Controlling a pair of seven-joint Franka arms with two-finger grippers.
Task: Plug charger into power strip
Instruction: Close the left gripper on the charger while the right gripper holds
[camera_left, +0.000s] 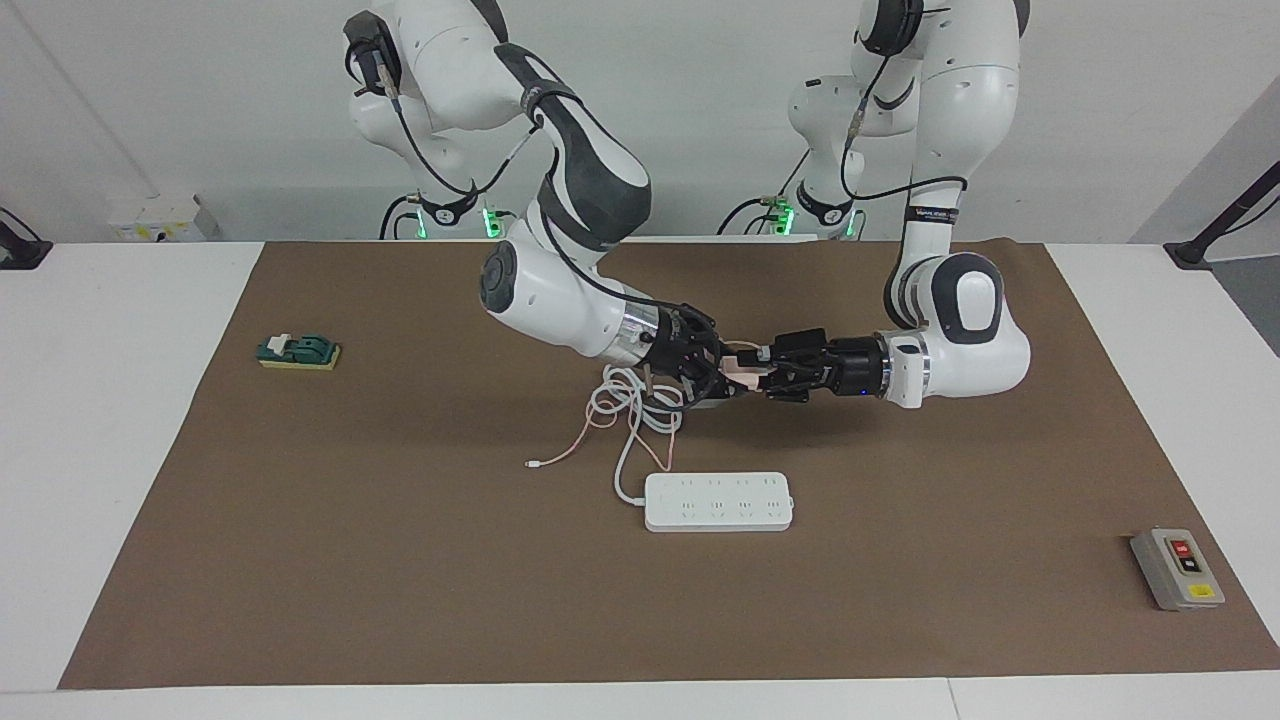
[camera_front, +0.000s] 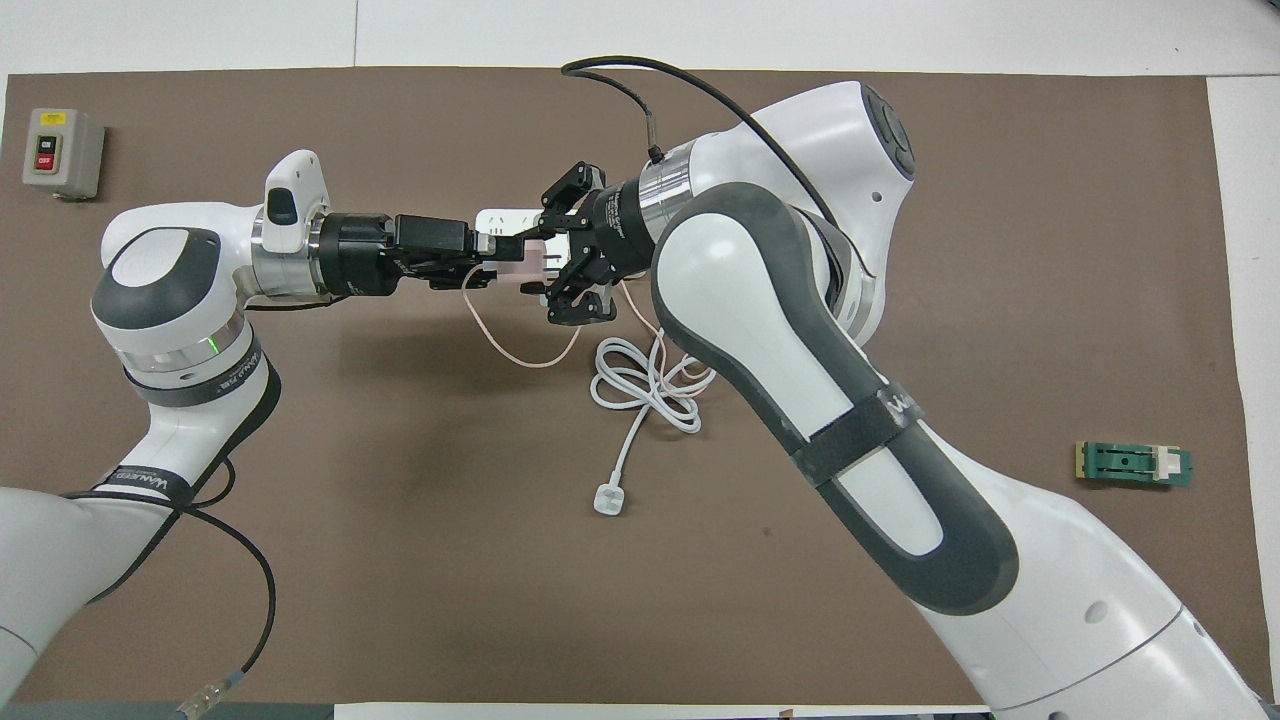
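The pale-pink charger (camera_left: 742, 373) (camera_front: 524, 263) hangs above the brown mat, close to the white cord's coil. My right gripper (camera_left: 728, 372) (camera_front: 547, 266) is shut on it from the right arm's end. My left gripper (camera_left: 762, 371) (camera_front: 500, 258) meets the charger's other end, lying level and in line with the right one. The charger's thin pink cable (camera_left: 570, 450) (camera_front: 510, 345) droops to the mat. The white power strip (camera_left: 718, 501) lies flat, farther from the robots. In the overhead view the grippers hide all but one end of the power strip (camera_front: 500, 216).
The strip's thick white cord is coiled (camera_left: 630, 400) (camera_front: 645, 385) under the right wrist, and its white plug (camera_front: 608, 499) lies nearer the robots. A grey button box (camera_left: 1177, 568) (camera_front: 62, 152) sits toward the left arm's end. A green block (camera_left: 298, 351) (camera_front: 1133, 464) sits toward the right arm's end.
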